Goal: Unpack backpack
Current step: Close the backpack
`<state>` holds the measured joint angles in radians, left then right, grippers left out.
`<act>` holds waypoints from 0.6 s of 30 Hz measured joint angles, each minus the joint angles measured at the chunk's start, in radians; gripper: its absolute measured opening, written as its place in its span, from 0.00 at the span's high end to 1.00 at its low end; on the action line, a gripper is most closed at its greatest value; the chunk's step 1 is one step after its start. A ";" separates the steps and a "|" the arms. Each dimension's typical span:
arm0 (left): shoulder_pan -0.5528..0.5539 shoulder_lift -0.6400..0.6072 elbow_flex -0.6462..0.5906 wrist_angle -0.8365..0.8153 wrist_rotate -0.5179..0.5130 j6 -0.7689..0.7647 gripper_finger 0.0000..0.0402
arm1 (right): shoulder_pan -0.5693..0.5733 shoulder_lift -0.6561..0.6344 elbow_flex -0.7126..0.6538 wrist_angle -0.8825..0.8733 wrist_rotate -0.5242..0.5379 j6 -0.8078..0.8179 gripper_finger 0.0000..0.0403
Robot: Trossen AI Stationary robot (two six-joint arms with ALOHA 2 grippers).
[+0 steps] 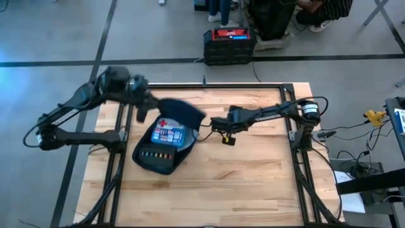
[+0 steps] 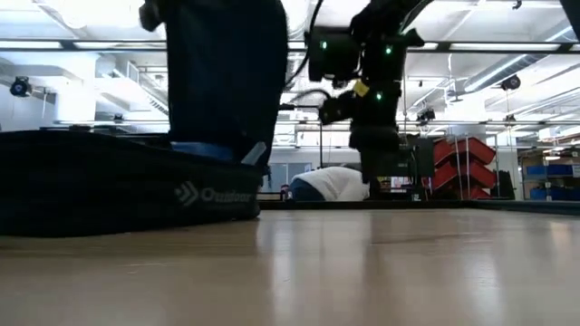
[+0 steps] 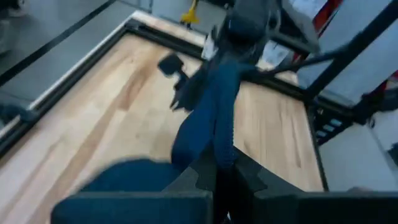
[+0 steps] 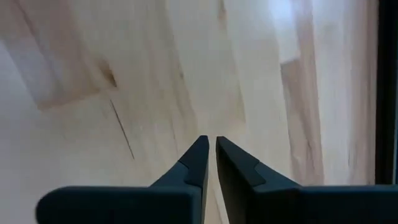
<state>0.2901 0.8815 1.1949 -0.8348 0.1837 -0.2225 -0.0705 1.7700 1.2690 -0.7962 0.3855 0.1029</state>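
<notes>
Looking straight down, the high view shows the backpack lying open on the left half of the wooden table, with its navy flap lifted clear of the body. Inside the opening lies a clear zip bag with red and blue markings, and below it a dark strip carrying small coloured dots, too small to identify. The left gripper sits at the flap's upper edge. The right gripper hangs just beside the backpack's right edge, not visibly touching it.

In the low view, the backpack rests on the table at the left, pale logo facing the camera. The raised flap rises as a dark column out of the picture. The right arm stands behind it, above the tabletop.

In the left wrist view, the left gripper has its fingers pressed together on the blue flap fabric, which stretches away toward the other arm.

In the right wrist view, the right gripper has its fingertips drawn nearly together with nothing between them, over bare wood.

Risk assessment: the flap is held by a thin fold only. Judged from the stretched fabric, further pulling could slip the fold from the fingers and drop the flap over the contents. The right gripper, closed on nothing, must reopen before reaching in; entering closed would push the zip bag deeper.
</notes>
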 joint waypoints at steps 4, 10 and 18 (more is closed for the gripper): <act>-0.195 -0.031 -0.067 -0.054 -0.222 -0.131 1.00 | 0.051 -0.069 -0.012 0.116 0.001 -0.045 0.96; -0.377 -0.011 -0.167 -0.072 -0.247 -0.338 1.00 | 0.144 -0.123 -0.105 0.396 -0.008 -0.097 0.99; -0.509 0.095 -0.189 -0.362 -0.174 -0.634 1.00 | 0.175 -0.066 -0.276 0.848 -0.126 -0.125 1.00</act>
<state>-0.2185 0.9766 1.0058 -1.1967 0.0099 -0.8562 0.1047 1.7038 0.9925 0.0518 0.2595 -0.0220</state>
